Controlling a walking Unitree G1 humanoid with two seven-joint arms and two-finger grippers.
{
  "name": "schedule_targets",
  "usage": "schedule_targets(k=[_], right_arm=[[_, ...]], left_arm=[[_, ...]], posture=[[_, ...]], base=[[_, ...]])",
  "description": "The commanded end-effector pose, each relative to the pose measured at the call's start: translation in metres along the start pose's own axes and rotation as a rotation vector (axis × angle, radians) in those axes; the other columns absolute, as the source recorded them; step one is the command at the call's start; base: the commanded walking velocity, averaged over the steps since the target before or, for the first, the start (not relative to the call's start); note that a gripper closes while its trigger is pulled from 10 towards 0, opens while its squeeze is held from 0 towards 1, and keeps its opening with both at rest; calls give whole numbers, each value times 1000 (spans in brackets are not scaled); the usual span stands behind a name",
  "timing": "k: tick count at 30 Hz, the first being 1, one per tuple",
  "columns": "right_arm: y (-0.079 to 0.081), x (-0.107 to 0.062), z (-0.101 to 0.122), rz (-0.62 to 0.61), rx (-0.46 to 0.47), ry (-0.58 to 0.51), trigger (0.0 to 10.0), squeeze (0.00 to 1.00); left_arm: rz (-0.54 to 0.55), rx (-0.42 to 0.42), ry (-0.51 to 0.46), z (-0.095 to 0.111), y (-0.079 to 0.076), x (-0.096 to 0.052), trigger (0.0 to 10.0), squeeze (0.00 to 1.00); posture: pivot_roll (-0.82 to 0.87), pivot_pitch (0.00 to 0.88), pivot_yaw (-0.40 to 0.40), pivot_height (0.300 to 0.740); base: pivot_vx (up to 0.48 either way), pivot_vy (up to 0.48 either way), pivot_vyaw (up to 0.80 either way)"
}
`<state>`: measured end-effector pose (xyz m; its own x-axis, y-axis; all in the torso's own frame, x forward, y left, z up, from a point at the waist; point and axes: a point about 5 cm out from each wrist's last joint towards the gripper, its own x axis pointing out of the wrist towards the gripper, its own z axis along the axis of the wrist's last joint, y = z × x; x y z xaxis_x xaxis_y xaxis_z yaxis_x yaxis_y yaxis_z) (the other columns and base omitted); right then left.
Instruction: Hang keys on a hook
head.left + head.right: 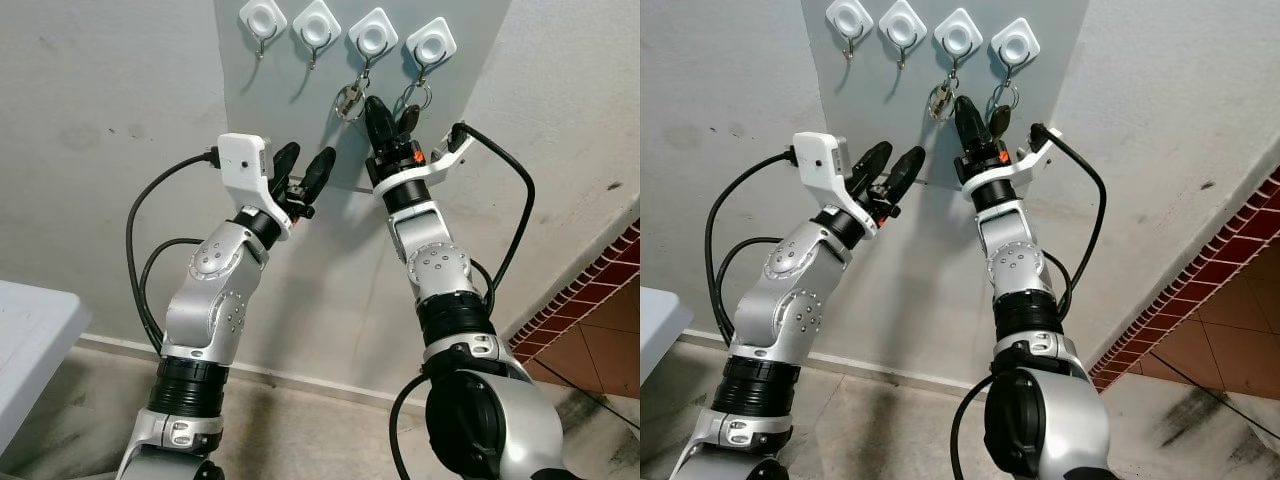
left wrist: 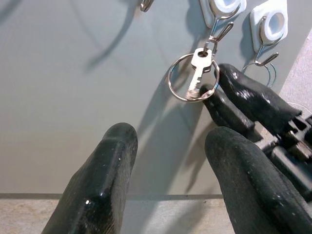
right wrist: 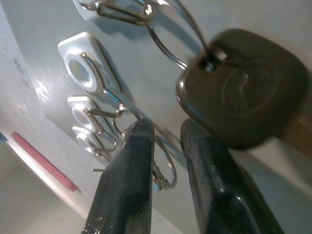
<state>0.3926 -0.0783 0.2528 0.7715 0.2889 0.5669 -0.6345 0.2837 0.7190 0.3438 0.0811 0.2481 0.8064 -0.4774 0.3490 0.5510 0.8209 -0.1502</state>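
While four white hooks are seen in a row along the top edge of a grey wall panel (image 1: 300, 120), the two on the left, the first hook (image 1: 262, 20) and the second hook (image 1: 316, 25), are left bare. Below them the left gripper (image 1: 303, 175) is held up near the panel with its fingers spread and nothing between them, apparently parked clear so that the other arm is given room.

Further right, a silver key on a ring (image 2: 194, 78) is hung from the third hook (image 1: 372, 37), just beside the panel's upper middle. Just right of the ring are the fingertips (image 2: 229, 83) of the right gripper (image 1: 375, 112), which is raised straight up the wall under that hook. Its fingers are held a little apart with no ring wire between them, as the right wrist view suggests.

On the fourth hook (image 1: 432, 45), nearest the panel's right edge, a black-headed key (image 3: 243, 92) is already hung on its own ring. The task is judged nearly done, with only withdrawal remaining.
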Motion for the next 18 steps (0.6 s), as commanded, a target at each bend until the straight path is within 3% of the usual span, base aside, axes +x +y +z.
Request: schedule_targets(k=[1,3,5,6,8,10,13,14,18], right_arm=[[-2,-5,2,-8,-38,0,10000,1000],[-3,-6,1,-8,-50,5,10000,1000],[-5,-13,-2,-7,-154,42,10000,1000],[-7,-21,-5,5,-277,80,10000,1000],[-7,-24,-6,12,-308,89,10000,1000],[-12,-35,-8,9,-428,119,10000,1000],[-17,-47,-10,0,-508,146,10000,973],[-20,-55,-10,-11,-544,151,10000,0],[-27,-76,-9,-34,-630,170,10000,0]], left_arm=[[-2,6,-8,3,-3,-1,10000,0],[0,7,-7,2,-3,-1,10000,0],[19,2,-2,-1,-1,-2,10000,0],[38,5,4,-4,1,-4,10000,0],[42,8,6,-5,1,-4,10000,0],[72,7,20,-11,4,-7,10000,0],[92,-1,38,-18,7,-9,10000,0],[105,-6,47,-23,8,-12,10000,0],[147,-51,77,-39,13,-20,10000,0]], posture=[[89,119,-80,740],[89,119,-80,740],[90,117,-81,740],[90,117,-80,740],[90,117,-80,740],[90,118,-78,740],[88,121,-74,740],[88,121,-74,740],[80,130,-63,740]], base=[[0,0,0],[0,0,0],[0,0,0],[0,0,0],[0,0,0],[0,0,0],[0,0,0],[0,0,0],[0,0,0]])
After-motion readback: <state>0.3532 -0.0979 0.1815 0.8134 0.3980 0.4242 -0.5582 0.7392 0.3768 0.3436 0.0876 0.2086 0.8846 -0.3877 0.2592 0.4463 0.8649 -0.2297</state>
